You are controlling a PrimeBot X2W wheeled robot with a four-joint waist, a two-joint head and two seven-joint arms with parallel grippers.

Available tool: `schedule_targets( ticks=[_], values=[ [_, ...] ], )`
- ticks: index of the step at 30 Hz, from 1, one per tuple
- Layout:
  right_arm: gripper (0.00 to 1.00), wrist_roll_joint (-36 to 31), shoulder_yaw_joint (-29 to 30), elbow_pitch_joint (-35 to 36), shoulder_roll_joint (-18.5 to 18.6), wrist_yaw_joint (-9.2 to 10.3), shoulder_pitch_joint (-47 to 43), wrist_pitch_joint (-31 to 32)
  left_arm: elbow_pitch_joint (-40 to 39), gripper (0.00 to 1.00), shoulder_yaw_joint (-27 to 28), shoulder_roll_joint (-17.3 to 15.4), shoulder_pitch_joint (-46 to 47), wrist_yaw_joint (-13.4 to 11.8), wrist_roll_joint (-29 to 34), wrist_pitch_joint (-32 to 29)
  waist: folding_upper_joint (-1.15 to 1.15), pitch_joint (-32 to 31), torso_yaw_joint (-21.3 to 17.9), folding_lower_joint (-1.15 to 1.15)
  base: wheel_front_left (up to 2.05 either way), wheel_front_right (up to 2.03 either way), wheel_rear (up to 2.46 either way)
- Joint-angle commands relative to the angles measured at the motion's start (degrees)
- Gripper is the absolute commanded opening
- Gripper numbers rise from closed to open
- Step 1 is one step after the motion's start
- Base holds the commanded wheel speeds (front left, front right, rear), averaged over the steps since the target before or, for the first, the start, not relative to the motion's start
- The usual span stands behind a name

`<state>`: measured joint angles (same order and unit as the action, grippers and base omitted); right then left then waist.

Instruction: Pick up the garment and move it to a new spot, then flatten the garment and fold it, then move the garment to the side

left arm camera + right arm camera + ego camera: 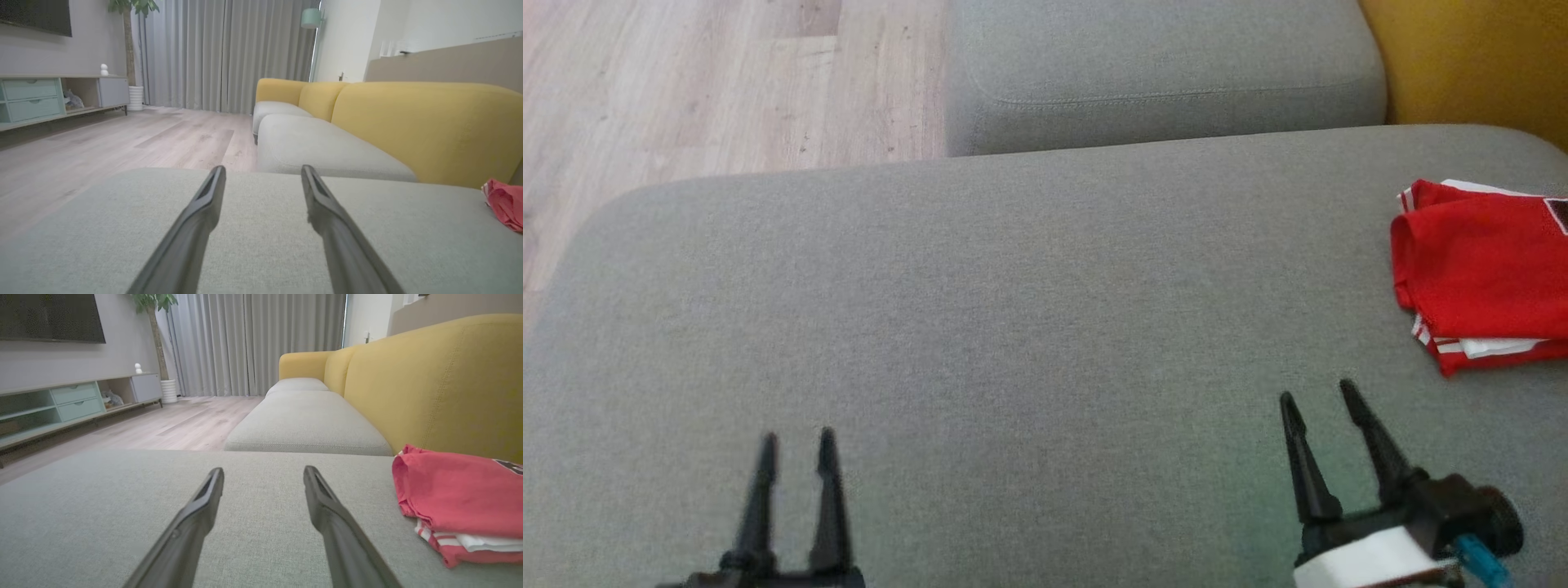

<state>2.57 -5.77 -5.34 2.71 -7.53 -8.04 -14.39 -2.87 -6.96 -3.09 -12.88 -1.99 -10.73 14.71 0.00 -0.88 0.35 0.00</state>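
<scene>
Garment (1482, 273): red with white striped trim, folded, lying at the far right of the grey sofa cushion (1013, 310), near the yellow backrest (1470, 57); its dark patch is unreadable. Left gripper (797, 438), right gripper (1316, 394): jaws parted, empty, over bare cushion, apart from the garment. Wood floor (711, 82) borders the cushion's left edge.

Most of the grey seat cushion (1013, 327) is bare flat fabric, so there's loads of room to pass across the near, middle and left parts. The one obstacle on it is the folded red garment (1486, 269) at the right edge, a bit beyond the right gripper (1319, 396) and not touching it. The yellow backrest (1470, 57) walls off the far right. On the far side sits a second grey cushion (1160, 73), and at the far left the wooden floor (686, 82) drops away.
</scene>
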Motion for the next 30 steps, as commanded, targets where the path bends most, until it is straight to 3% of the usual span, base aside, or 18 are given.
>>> schedule_targets(
  ticks=[1, 5, 30],
  values=[
    [0.00, 0.00, 0.01, -0.12, 0.00, 0.00, -0.01, 0.02, 0.12, 0.00, -0.06, 0.02, -0.15, 0.00, 0.18, 0.00, 0.00, 0.01, -0.03, 0.00, 0.00, 0.00, 0.00],
    [0.00, 0.54, -0.11, -3.09, 0.00, 0.00, -0.68, 0.15, 3.41, 0.00, -0.33, 0.05, -0.72, 0.01, -0.42, -0.06, 0.00, 0.02, -0.04, 0.00, 0.00, 0.00, 0.00],
    [0.00, 20.50, 1.05, -4.27, 1.15, 0.01, 2.47, 3.34, 6.46, 0.00, 1.16, -0.98, 3.47, 2.02, -18.63, -3.39, 0.00, 0.23, -0.10, 0.00, 0.00, 0.00, 0.00]
  ],
)
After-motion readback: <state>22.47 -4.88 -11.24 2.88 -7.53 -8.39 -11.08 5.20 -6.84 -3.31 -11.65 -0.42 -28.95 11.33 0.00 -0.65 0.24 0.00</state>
